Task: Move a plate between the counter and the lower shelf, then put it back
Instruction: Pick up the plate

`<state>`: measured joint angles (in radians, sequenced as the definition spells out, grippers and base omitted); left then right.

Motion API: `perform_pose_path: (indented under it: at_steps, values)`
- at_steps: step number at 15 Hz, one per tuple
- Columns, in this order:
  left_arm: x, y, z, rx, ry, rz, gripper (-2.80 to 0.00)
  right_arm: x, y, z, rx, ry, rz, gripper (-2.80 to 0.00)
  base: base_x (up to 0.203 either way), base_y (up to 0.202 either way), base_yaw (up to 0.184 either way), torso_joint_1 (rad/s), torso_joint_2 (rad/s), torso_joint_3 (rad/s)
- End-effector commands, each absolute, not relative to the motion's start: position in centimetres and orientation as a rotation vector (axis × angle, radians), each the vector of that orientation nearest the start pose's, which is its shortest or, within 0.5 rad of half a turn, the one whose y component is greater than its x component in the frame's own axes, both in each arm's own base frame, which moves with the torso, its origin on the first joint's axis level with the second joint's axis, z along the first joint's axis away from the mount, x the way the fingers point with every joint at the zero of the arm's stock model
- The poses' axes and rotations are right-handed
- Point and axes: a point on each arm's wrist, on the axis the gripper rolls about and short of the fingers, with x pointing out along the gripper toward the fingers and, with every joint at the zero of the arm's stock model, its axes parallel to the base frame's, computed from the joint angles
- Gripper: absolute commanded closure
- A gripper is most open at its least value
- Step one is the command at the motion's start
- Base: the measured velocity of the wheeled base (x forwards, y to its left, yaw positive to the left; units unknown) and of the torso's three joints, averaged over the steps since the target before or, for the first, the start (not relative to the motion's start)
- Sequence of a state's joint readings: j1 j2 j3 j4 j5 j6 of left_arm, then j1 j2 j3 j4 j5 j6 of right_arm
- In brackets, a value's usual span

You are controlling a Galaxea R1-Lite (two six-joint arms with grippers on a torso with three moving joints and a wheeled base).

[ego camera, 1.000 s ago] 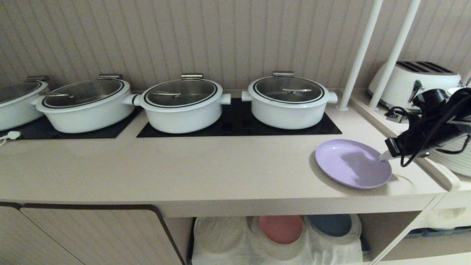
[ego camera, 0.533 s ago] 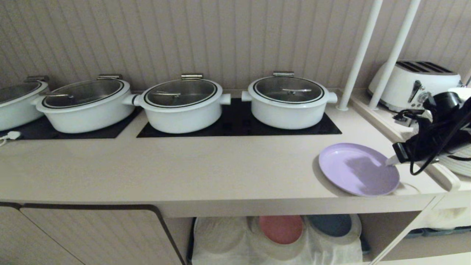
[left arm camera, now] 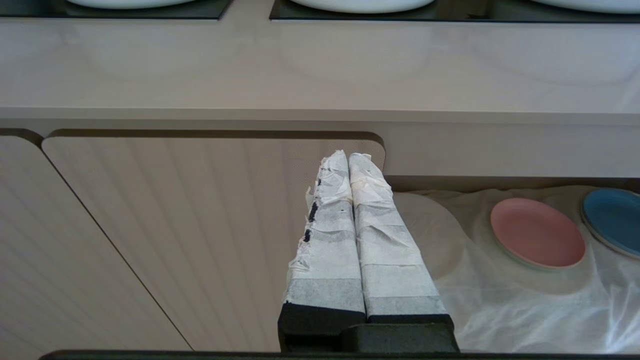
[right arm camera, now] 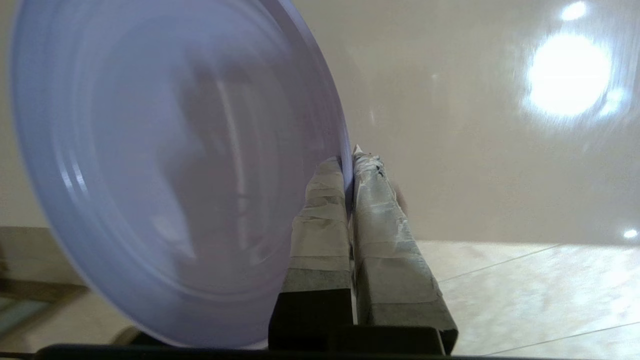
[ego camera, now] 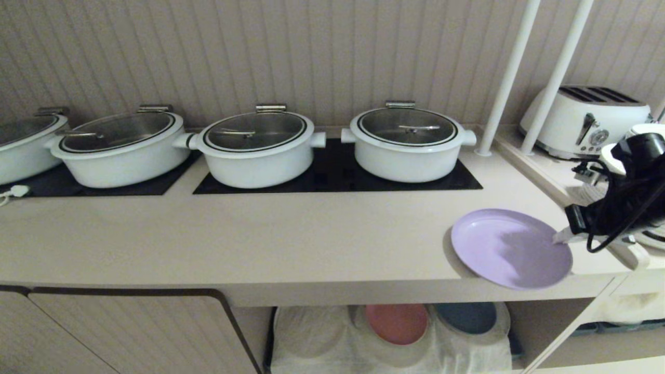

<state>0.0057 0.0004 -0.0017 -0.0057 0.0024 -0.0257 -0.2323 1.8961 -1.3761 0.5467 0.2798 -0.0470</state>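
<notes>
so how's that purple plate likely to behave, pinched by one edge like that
Probably stiff: the plate keeps its round shape with the right gripper shut on just its rim. Likely light, since that thin pinch moves it. Its glossy surface looks slippery, so it may pivot or slide between the taped fingers.

head dim, soft shadows | right wrist: motion blur, lamp glare on counter (right arm camera: 500, 150)

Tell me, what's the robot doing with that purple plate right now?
Right gripper shut on plate rim, plate near counter front edge. Left gripper shut, parked by cabinet door. Nothing in the way.
</notes>
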Motion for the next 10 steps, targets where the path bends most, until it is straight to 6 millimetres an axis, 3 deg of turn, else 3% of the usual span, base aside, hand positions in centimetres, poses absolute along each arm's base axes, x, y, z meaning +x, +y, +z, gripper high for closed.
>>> perform_pose_path:
  at_steps: [1,10]
  values:
    - [-2.3,0.0,7.7,-0.026,-0.006,0.009,0.0,31.9,-6.9,17.8,0.249,1.026,0.057,0.0,0.0,0.0,0.0,0.0,0.0,0.0]
    - [-2.3,0.0,7.7,-0.026,-0.006,0.009,0.0,30.7,-6.4,18.6,0.418,1.021,0.03,0.0,0.0,0.0,0.0,0.0,0.0,0.0]
